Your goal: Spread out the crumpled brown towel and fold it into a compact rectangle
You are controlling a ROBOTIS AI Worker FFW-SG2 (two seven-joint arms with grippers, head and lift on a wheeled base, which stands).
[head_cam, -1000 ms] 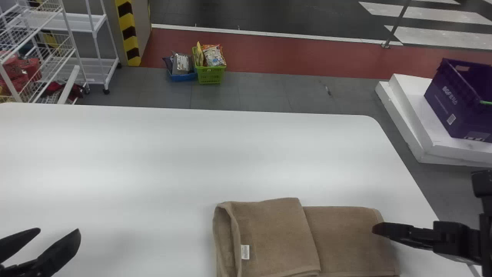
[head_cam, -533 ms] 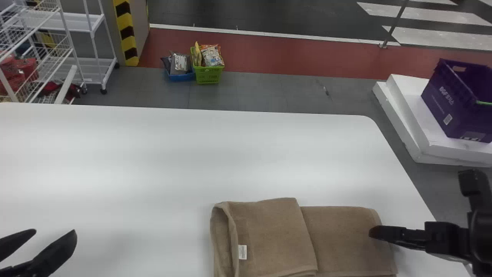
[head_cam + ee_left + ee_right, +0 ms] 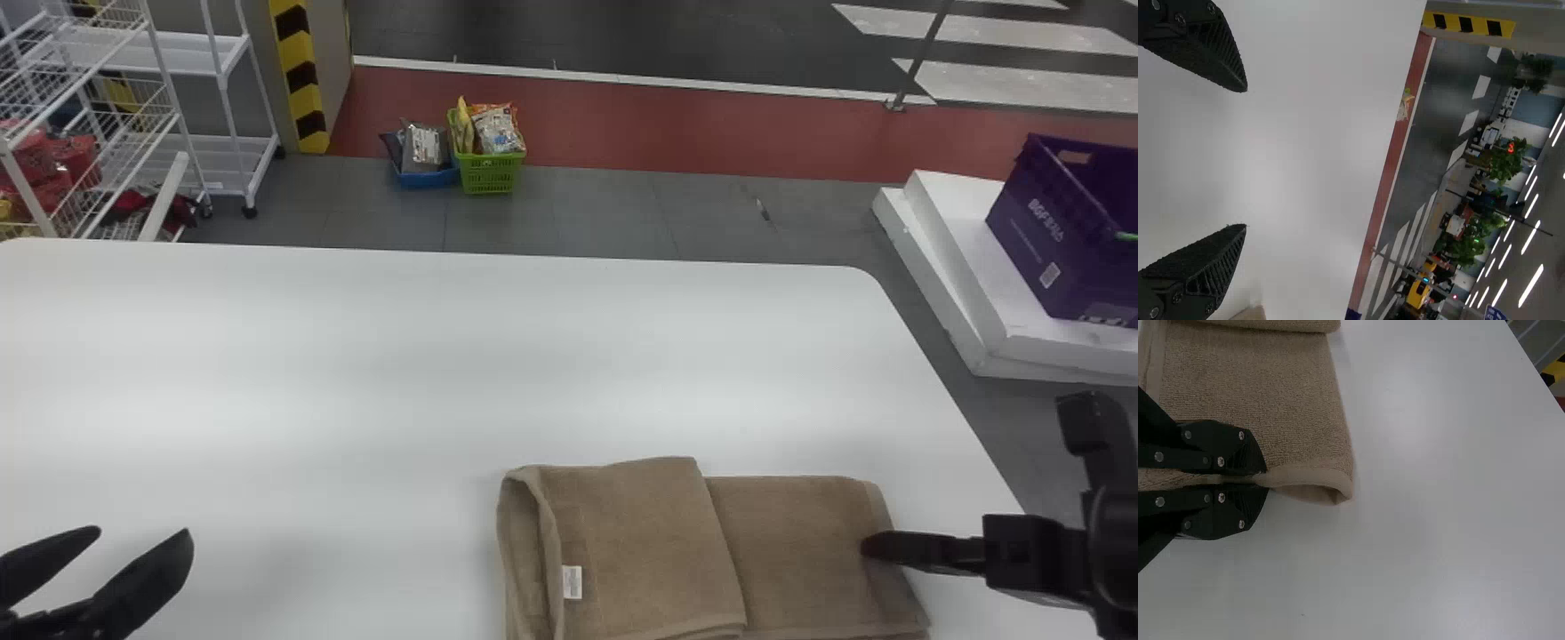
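The brown towel [image 3: 640,542] lies at the table's near right part, its left portion folded over toward the right with a small white tag showing. My right gripper [image 3: 876,544] is at the towel's right end. In the right wrist view that gripper [image 3: 1265,480] is shut on the towel's edge, and the end of the hem [image 3: 1321,480] bulges up slightly beside the fingertips. My left gripper [image 3: 142,538] stays open above the table at the near left, away from the towel; the left wrist view shows the gripper [image 3: 1247,158] with nothing between its fingers.
The white table [image 3: 400,373] has a rounded far right corner. Beyond it stand a purple crate [image 3: 1067,231] on white slabs, a green basket [image 3: 491,169] on the floor and white wire racks [image 3: 98,133] at the far left.
My right gripper has shifted slightly at the towel's right edge, and its wrist has turned and moved a little inward. The towel's folded shape and the left gripper look much the same.
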